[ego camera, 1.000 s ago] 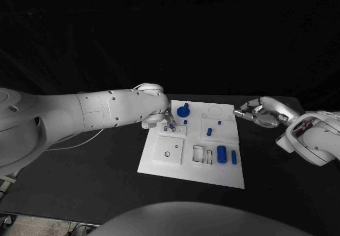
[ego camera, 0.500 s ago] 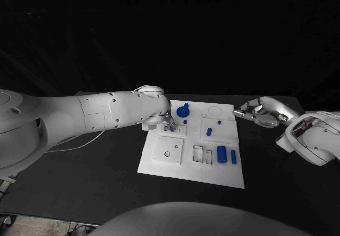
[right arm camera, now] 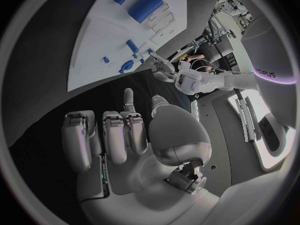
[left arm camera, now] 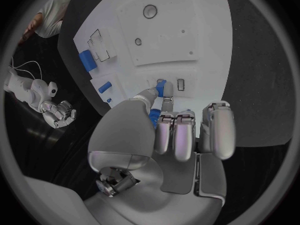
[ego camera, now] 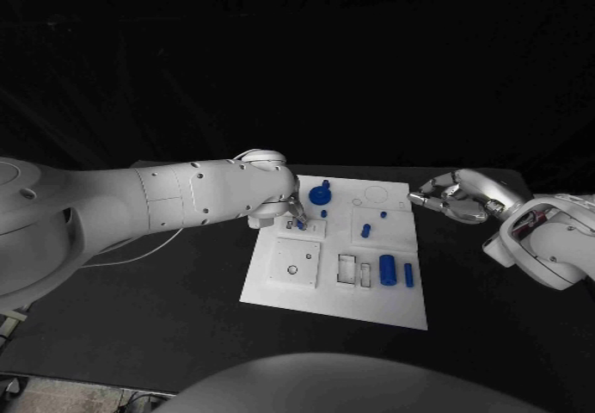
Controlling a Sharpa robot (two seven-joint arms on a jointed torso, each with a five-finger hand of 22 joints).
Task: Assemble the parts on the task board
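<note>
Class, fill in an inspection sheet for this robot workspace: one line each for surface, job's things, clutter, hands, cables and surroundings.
Surface: black table, bare around the board.
Job's things: white task board at mid-table; blue parts on it, including a large cylinder, a thin bar and a round knobbed piece.
Clutter: nothing seen.
Hands: left hand pinches a small blue part at a slot in the board; right hand hovers off the board's right edge, fingers curled, holding nothing.
Cables: a thin white cable beneath the left arm.
Surroundings: dark backdrop.
</note>
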